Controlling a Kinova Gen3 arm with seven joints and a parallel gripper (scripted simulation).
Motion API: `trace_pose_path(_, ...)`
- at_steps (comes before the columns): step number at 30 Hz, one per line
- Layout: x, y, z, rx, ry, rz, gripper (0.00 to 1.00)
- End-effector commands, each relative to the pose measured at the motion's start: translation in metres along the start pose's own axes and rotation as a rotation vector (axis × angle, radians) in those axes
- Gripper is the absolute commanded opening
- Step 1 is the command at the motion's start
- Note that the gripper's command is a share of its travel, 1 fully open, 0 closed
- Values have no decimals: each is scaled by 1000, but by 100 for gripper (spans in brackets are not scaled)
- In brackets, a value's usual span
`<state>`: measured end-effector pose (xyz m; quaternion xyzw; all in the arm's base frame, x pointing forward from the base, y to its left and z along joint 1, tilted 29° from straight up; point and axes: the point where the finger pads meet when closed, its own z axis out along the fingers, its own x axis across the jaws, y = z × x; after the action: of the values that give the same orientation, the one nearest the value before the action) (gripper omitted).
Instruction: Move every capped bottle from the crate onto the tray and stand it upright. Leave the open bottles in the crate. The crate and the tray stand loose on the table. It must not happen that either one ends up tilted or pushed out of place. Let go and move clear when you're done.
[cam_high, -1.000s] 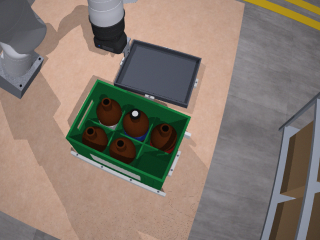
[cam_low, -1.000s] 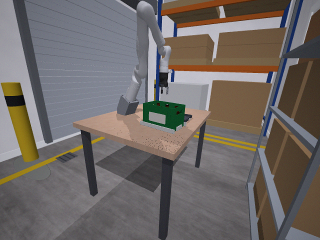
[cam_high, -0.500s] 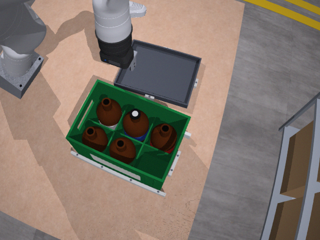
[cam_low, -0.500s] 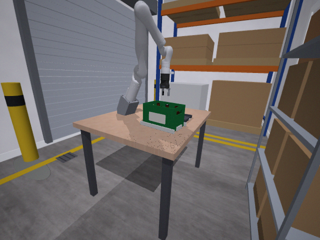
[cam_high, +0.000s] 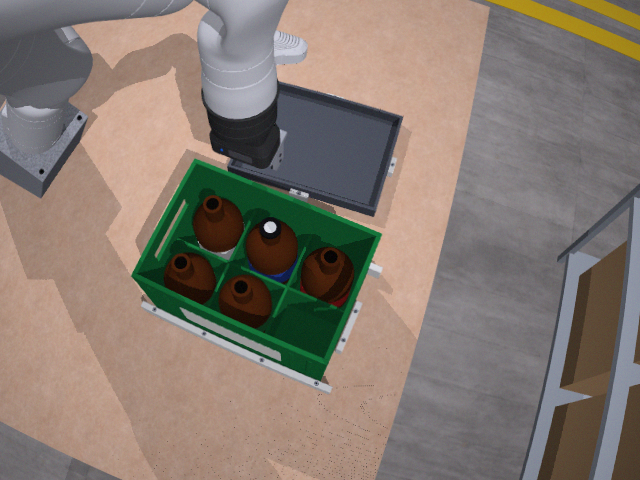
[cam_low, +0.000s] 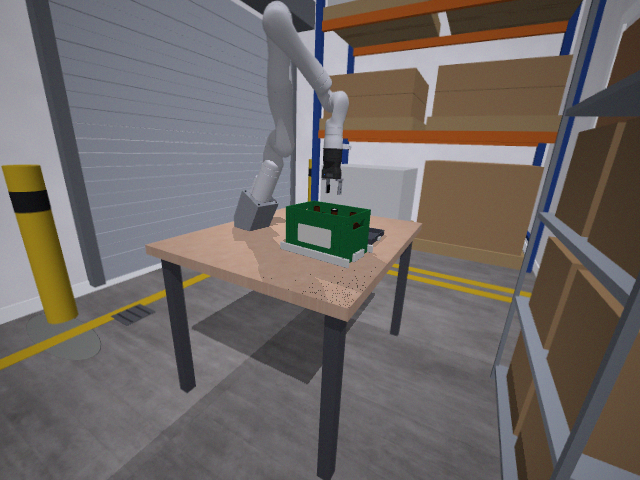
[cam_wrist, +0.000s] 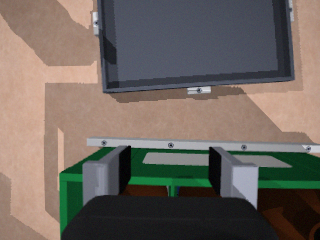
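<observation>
A green crate (cam_high: 252, 272) holds several brown bottles. One bottle (cam_high: 270, 242) in the back middle cell has a white cap. The others, such as the one (cam_high: 217, 221) at the back left, have open necks. The front right cell is empty. A dark grey tray (cam_high: 323, 147) lies empty behind the crate. My gripper (cam_wrist: 169, 162) is open and empty, high above the crate's back wall, between crate and tray. It also shows in the exterior view (cam_low: 333, 187), above the crate (cam_low: 328, 228).
Grey rails (cam_high: 232, 347) lie along the crate's sides on the table. The robot base (cam_high: 38, 139) stands at the table's back left. Shelving (cam_high: 589, 335) stands to the right, off the table.
</observation>
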<state>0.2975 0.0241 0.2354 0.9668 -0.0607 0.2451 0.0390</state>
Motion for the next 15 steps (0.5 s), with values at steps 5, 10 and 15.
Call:
trace_pose_path(5, 16, 16, -1, 8, 3, 16, 100)
trace_pose_path(10, 25, 26, 0, 10, 3, 18, 100)
trace_pose_path(15, 26, 39, 0, 5, 1, 13, 100)
